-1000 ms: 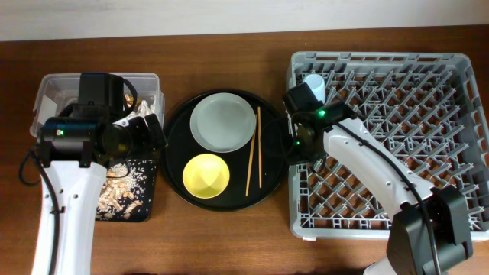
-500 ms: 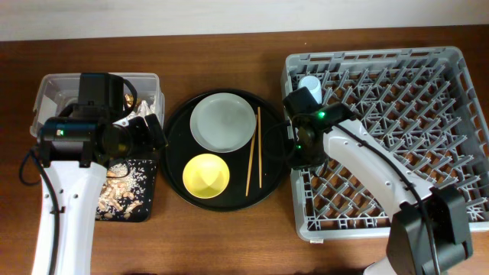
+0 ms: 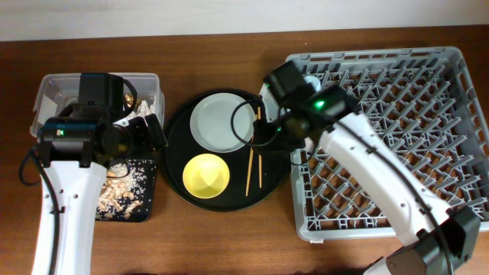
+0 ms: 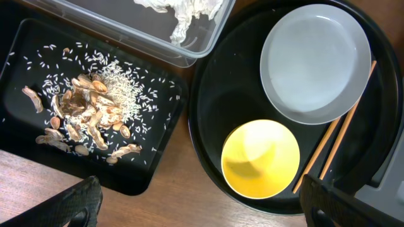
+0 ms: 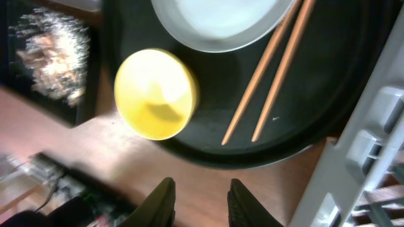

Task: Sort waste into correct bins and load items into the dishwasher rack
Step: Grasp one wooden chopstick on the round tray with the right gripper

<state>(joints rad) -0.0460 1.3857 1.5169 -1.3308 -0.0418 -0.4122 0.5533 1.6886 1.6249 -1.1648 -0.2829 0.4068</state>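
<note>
Your right gripper (image 5: 202, 203) hung above the right side of the round black tray (image 3: 177, 114). Its fingers were a modest gap apart with nothing between them. The chopsticks (image 5: 273, 66) lay just ahead of the fingertips in the wrist view, side by side on the tray. They ran near-to-far between the plate (image 3: 221, 122) and the tray's right rim. Overhead, the gripper sat over their far half. No contact showed, and the fingers were well above them.

The plate sat on the far part of the round tray, touching or almost touching the sticks' far ends. The yellow bowl (image 3: 206, 174) sat on the near part, left of the sticks and apart from them. The dishwasher rack (image 3: 397, 137) stood just right of the tray, and your right arm reached across its far-left corner.

Your left gripper (image 4: 199, 195) was spread wide and empty. It hovered where the shallow black tray (image 3: 153, 206) meets the round tray. Food scraps (image 4: 88, 116) lay scattered on the shallow tray, to the gripper's left. Crumpled tissue (image 4: 180, 16) lay in the clear tub (image 3: 46, 92), far of the shallow tray. The bowl was near this gripper, on its right.
</note>
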